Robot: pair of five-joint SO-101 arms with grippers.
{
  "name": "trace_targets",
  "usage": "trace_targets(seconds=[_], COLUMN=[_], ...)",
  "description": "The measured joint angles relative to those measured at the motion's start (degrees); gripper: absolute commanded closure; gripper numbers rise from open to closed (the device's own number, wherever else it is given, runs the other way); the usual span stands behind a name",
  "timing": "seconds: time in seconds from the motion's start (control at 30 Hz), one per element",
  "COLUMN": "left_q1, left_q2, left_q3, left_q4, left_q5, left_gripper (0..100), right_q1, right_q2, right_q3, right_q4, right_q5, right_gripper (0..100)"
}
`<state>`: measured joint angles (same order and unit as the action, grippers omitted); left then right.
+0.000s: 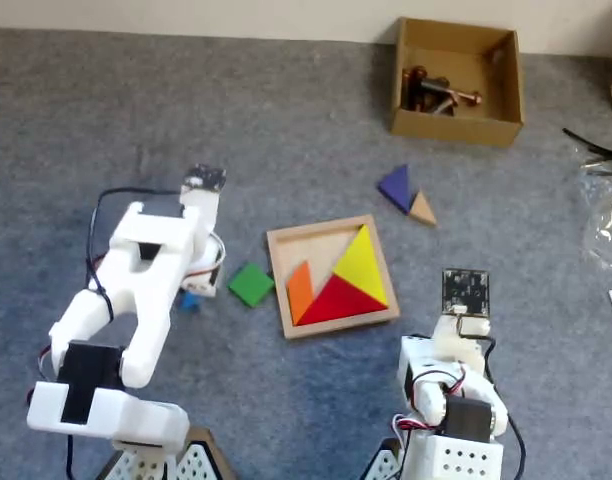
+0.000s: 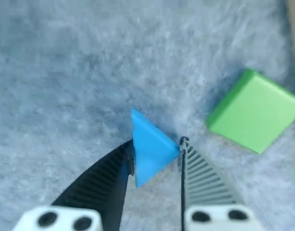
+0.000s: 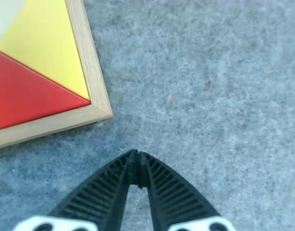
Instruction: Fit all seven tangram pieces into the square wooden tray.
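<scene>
The square wooden tray (image 1: 308,243) lies mid-table and holds a yellow triangle (image 1: 361,265), a red triangle (image 1: 341,298) and an orange piece (image 1: 300,290). A green square (image 1: 251,284) rests on the carpet just left of the tray. Further left, my left gripper (image 2: 157,143) is down at the carpet, shut on a small blue triangle (image 2: 150,149); the green square (image 2: 256,110) lies beside it. A dark blue triangle (image 1: 396,186) and a tan triangle (image 1: 421,208) touch each other behind the tray. My right gripper (image 3: 137,155) is shut on nothing, just off the tray's corner (image 3: 97,108).
A cardboard box (image 1: 456,118) with metal odds and ends stands at the back right. Cables and a clear plastic bag (image 1: 606,215) lie at the right edge. Grey carpet covers the table; open carpet lies right of the tray.
</scene>
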<state>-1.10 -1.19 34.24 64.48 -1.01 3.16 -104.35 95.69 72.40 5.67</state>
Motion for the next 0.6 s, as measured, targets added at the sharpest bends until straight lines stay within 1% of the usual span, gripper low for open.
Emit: trace_targets(seconds=[0.1,0.23,0.4,0.47,0.6], left_q1=[0.4,2.9,7.8,10.4,15.7], left_q2=[0.0,0.0,0.0,0.0,0.0], left_q3=[-4.4,-8.6,-11.4,-12.0,-12.5], left_q4=[4.0,7.6,8.3,8.3,9.8], left_q5=[0.1,0.1,0.1,-1.5,-7.1], left_gripper=[99,99,99,99,99], right_q1=[0.0,0.0,0.0,0.0,0.0], right_q2=[0.0,0.0,0.0,0.0,0.0], right_q3=[0.0,0.0,0.0,0.0,0.0], right_q4=[0.0,0.0,0.0,0.0,0.0], right_q5=[0.0,0.0,0.0,0.0,0.0], right_gripper=[99.4,99.4,99.4,99.4,99.4])
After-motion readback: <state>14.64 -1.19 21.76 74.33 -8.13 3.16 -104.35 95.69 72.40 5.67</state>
